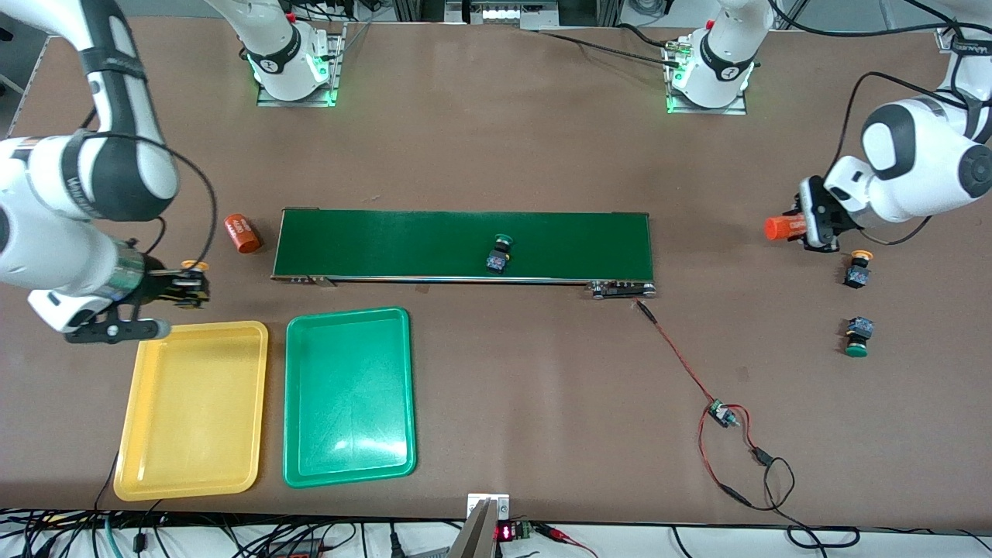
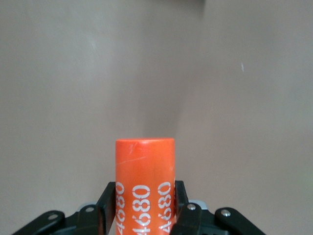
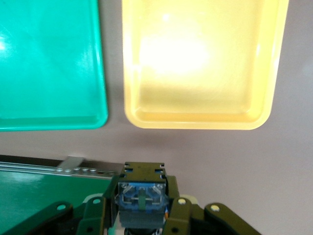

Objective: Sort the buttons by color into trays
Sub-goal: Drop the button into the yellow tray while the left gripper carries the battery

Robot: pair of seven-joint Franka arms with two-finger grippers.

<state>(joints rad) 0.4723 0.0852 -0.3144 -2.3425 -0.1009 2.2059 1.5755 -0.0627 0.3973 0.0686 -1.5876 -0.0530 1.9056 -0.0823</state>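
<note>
My right gripper (image 1: 184, 285) is shut on a yellow-capped button (image 1: 191, 267), whose black and blue body (image 3: 142, 193) sits between the fingers. It hangs over the table just off the yellow tray (image 1: 194, 411) (image 3: 195, 73). The green tray (image 1: 349, 395) (image 3: 49, 63) lies beside the yellow one. A green button (image 1: 502, 254) sits on the conveyor belt (image 1: 387, 244). At the left arm's end, a yellow button (image 1: 856, 267) and a green button (image 1: 858, 339) rest on the table. My left gripper (image 1: 814, 225) (image 2: 145, 196) is shut on an orange cylinder (image 1: 783, 227) (image 2: 145, 161) beside them.
A second orange cylinder (image 1: 242, 233) lies on the table off the conveyor's end toward the right arm. A red and black cable with a small switch (image 1: 721, 415) trails from the conveyor's other end toward the front edge.
</note>
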